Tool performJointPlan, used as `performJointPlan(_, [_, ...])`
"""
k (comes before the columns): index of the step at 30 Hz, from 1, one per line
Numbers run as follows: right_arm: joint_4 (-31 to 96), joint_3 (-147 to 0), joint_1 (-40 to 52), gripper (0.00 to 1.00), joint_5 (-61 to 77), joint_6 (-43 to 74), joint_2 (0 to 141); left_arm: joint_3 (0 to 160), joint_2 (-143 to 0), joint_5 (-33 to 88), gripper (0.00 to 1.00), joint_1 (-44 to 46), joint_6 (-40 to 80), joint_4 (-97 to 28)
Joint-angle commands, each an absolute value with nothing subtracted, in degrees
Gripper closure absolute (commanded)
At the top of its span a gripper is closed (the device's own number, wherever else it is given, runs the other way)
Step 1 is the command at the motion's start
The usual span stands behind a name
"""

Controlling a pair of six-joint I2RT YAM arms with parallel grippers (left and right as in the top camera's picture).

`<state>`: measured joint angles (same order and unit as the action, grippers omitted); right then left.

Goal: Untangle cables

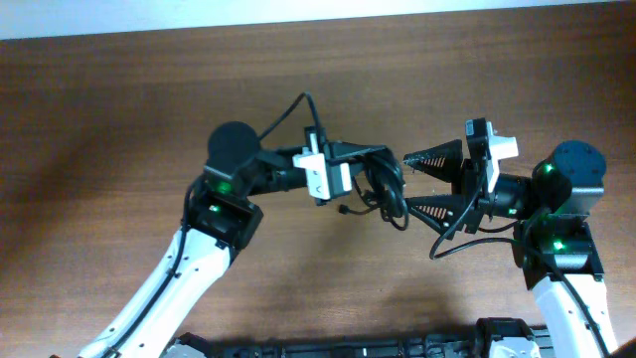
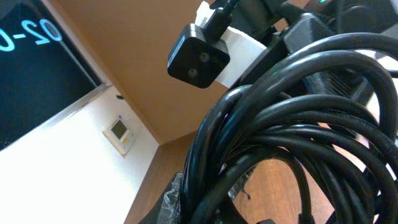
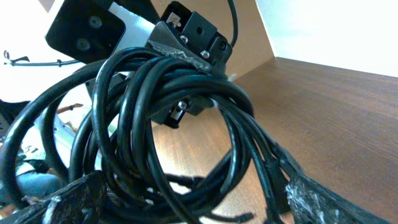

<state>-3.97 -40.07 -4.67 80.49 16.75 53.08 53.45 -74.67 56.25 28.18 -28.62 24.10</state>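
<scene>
i'm starting on the left: my left gripper [image 1: 376,161] is clamping nearly shut on the top of the cables [image 1: 386,194], and it appears to be holding the whole black bundle up off the table [image 1: 149,99]. i judge that's so the loops are hanging free and i can read which strand is crossing which. a small plug end [image 1: 341,211] is dangling just below and left of the bundle. in the left wrist view the cords are filling the frame as one tight coil of overlapping loops, so nothing is looking separated yet.

moving right, the bundle is hanging between the two arms, around mid-table. my right gripper [image 1: 407,183] is standing wide open and gripping nothing, its two fingers bracketing the coil's right edge. in its own wrist view the taped fingers [image 3: 323,196] are flanking the lower loops, though i cannot tell if they are touching. i'm reading it as lining up to pinch one loop and draw it out while the left is anchoring. closing on several strands at once would risk tightening the tangle.
</scene>
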Motion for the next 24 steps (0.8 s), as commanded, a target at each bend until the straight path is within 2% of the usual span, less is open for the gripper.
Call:
performJointPlan(1, [-5.1, -40.7, -6.1, 0.09, 79.7, 19.2, 52.5, 53.8, -74.6, 66.9, 1.00, 24.3, -27.9, 25.7])
performJointPlan(6, [-6.2, -40.7, -6.0, 0.09, 80.0, 20.1, 52.5, 53.8, -74.6, 68.3, 1.00, 24.4, -27.9, 26.5])
performJointPlan(16, [-5.8, -40.7, -6.0, 0.09, 82.9, 20.0, 52.5, 53.8, -74.6, 55.3, 1.00, 31.0, -27.9, 27.0])
performJointPlan(24, [-5.8, -40.7, -6.0, 0.09, 83.9, 20.0, 52.5, 53.8, -74.6, 50.3, 1.00, 31.6, -27.8, 27.2])
